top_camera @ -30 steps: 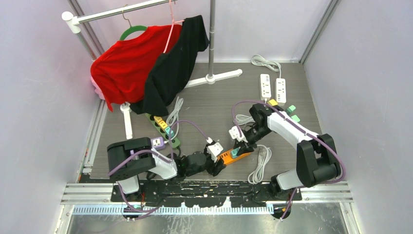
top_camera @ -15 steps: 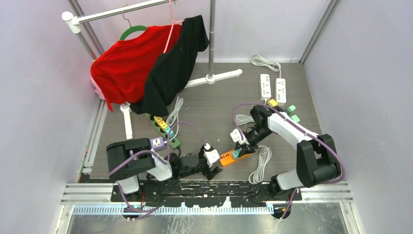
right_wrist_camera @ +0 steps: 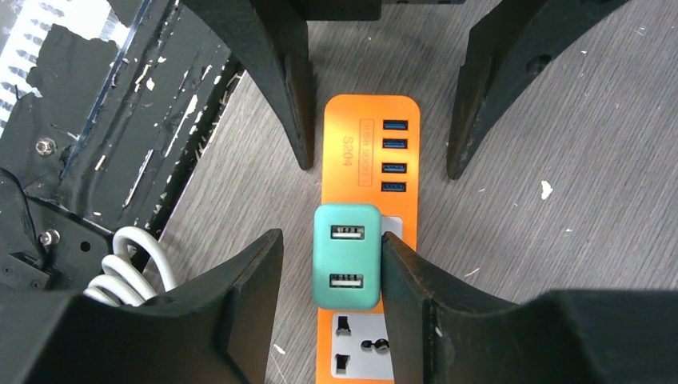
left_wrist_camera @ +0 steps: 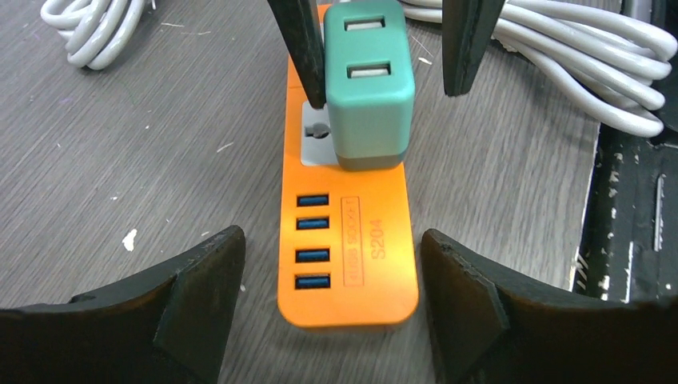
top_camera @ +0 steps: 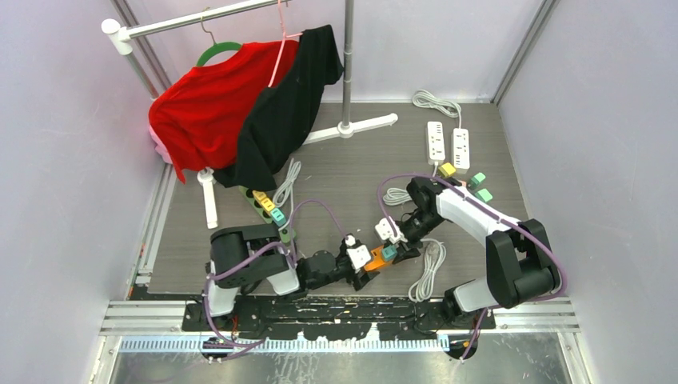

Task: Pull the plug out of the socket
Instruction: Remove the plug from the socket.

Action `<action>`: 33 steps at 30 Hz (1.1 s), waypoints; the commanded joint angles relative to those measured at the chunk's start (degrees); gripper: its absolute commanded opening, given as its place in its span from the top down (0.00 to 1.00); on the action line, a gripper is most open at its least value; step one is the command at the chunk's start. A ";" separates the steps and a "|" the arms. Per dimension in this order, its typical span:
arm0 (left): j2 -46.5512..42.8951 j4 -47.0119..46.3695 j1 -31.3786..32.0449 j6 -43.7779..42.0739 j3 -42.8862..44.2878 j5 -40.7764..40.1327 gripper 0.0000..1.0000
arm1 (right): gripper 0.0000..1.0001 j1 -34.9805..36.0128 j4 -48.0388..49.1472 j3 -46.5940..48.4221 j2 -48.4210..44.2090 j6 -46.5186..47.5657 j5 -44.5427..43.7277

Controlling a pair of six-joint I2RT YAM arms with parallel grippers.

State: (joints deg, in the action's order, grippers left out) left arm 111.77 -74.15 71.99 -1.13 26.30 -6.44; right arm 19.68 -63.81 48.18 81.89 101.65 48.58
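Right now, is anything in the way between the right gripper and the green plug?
Nothing visible. The right gripper straddles the plug, one finger touching it, the other apart. The plug sits in the strip.

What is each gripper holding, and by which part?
Nothing: the right gripper is open around the teal USB charger, the left gripper open astride the orange power strip.

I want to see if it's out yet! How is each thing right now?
teal plug: plugged into the strip, standing upright.
orange power strip: lying flat.
right hand: open, a finger on each side of the plug, with a gap on one side.
left hand: open, straddling the strip's end, not touching it.
red shirt: hanging up.
white cable: coiled.
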 commanded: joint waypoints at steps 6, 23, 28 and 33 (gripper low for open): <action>3.17 -5.04 -0.11 -1.07 4.33 -2.38 0.24 | 0.56 1.70 1.40 -0.35 -0.98 -2.04 -1.55; 5.14 -4.95 -0.80 1.28 2.00 1.96 1.00 | 0.99 0.21 -2.71 5.03 0.24 -8.07 5.68; 5.21 -4.32 -2.00 3.87 -1.64 2.46 1.00 | 0.99 -5.56 -5.71 6.69 0.57 -9.44 10.79; 5.22 -0.06 -2.29 4.93 -1.31 3.00 1.00 | 0.99 -0.54 0.30 3.85 -1.76 -11.33 4.66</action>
State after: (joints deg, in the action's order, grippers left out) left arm 116.22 -81.06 70.06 2.66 26.33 -4.23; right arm 15.25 -66.19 53.01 82.89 93.67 53.65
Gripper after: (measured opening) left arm 0.517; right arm 0.382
